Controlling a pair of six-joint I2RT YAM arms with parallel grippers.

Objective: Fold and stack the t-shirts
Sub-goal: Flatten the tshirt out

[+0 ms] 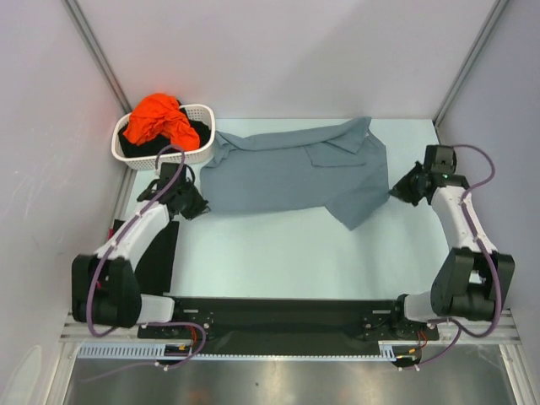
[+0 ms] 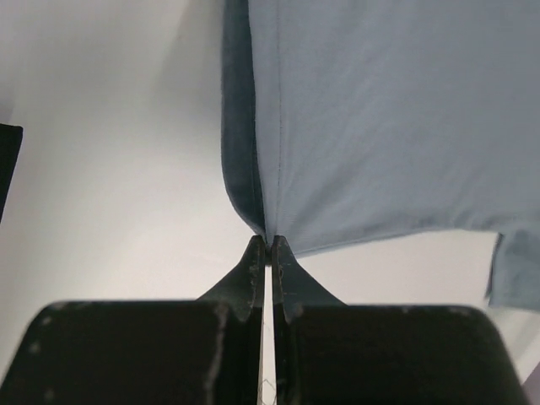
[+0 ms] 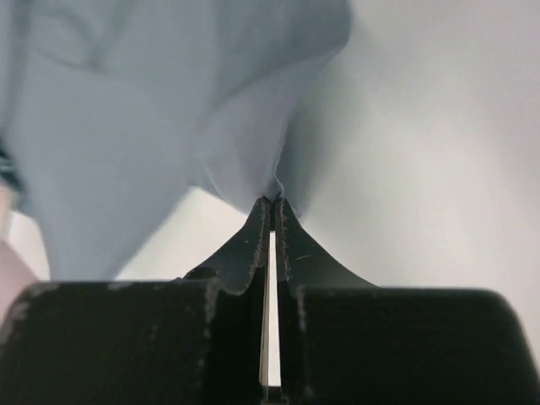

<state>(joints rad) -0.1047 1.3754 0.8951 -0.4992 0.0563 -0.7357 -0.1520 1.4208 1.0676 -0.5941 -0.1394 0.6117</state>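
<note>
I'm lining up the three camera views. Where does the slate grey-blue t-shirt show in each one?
Top external: the grey-blue t-shirt lies spread across the far middle of the table, next to the white basket.
Left wrist: the shirt fills the upper right, a corner pinched in the left end effector.
Right wrist: the shirt fills the upper left, an edge pinched in the right end effector.
Shared landmark: the pale table under the shirt.

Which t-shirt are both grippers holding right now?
The grey-blue t-shirt, spread on the table, pinched at opposite ends; the orange t-shirt and black cloth lie bunched in the white basket.
</note>
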